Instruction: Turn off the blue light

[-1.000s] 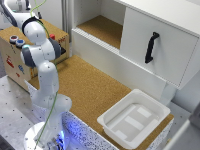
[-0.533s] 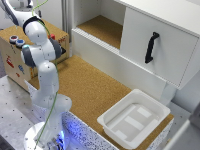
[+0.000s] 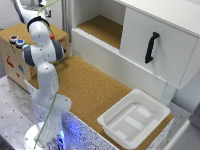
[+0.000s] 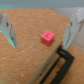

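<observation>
Cork-topped box (image 3: 30,35), blue light (image 3: 20,43) far from spread gripper (image 4: 40,31)

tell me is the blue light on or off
Looks on: the blue light shows bright blue beside the dark red cap. Not certain at this size.

— How is the light in the exterior view?

— Bright and even, with soft shadows only. The white cabinet (image 3: 165,47) is almost washed out, and a violet-blue glow sits at the robot's pedestal (image 3: 47,140). The whole picture is a bit soft.

— And the wrist view?

— Dimmer and blurred; the pincer (image 4: 41,30) fingers look smeared at both edges.
</observation>
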`<state>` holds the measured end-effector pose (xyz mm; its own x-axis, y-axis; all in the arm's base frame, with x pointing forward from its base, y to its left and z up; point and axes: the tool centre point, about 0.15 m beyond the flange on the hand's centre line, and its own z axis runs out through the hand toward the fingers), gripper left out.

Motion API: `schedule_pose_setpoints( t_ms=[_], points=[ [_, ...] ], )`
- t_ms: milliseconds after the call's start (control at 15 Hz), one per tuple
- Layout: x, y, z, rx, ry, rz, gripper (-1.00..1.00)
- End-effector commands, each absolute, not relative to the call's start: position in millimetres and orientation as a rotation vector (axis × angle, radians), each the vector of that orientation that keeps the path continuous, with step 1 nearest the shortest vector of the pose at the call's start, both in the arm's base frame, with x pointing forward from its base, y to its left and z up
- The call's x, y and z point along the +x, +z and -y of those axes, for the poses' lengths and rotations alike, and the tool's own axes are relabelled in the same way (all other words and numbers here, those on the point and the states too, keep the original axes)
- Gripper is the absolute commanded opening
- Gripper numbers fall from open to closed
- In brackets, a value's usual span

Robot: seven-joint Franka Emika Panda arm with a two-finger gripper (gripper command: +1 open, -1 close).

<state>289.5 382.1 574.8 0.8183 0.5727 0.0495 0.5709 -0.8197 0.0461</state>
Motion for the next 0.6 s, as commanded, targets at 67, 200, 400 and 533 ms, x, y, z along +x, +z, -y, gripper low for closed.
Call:
schedule_pose_setpoints(
  t_ms=[67, 200, 400, 533],
  points=[
    [295.8, 550.3, -207.8, 3.229, 0.442, -0.769, 1.00],
    [304.1, 543.3, -165.6, 3.258, 0.438, -0.704, 1.00],
    [317.0, 519.5, -107.0, 3.309, 0.366, -0.597, 1.00],
    [327.9, 512.6, -71.6, 3.298, 0.339, -0.467, 1.00]
  ],
)
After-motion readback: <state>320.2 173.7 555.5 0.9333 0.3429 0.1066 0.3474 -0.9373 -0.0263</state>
